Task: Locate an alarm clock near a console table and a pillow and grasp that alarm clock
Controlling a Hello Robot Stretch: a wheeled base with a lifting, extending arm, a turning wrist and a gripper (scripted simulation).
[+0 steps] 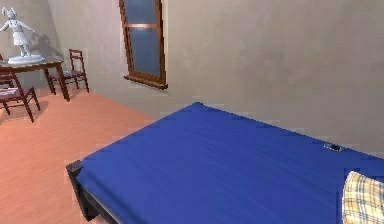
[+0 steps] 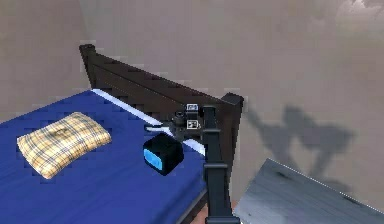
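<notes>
Arm side view: a black-and-blue alarm clock [image 2: 160,155] is seen standing on the blue bed [image 2: 60,185], near the dark headboard [image 2: 140,88]. A plaid pillow [image 2: 62,142] lies apart from it toward the view's left. A grey surface [image 2: 310,195] is seen at the lower right beside the bed and is judged likely to be the console table. The arm [image 2: 215,180] is extended over the bed. The end effector [image 2: 160,127] appears just above the clock in the picture; over, beside or touching cannot be told. Its state cannot be told, nor whether anything is held, since the clock sits on the bed right at it.

Forward view: a window [image 1: 143,40] and a far surface [image 1: 35,65] carrying a white statue [image 1: 20,35], with chairs [image 1: 78,68] beside it, are shown.

Step judged: clock located, final approach to the grasp. Next move judged: fingers to be lined up around the clock body, grip taken, then the clock lifted clear of the bed.
</notes>
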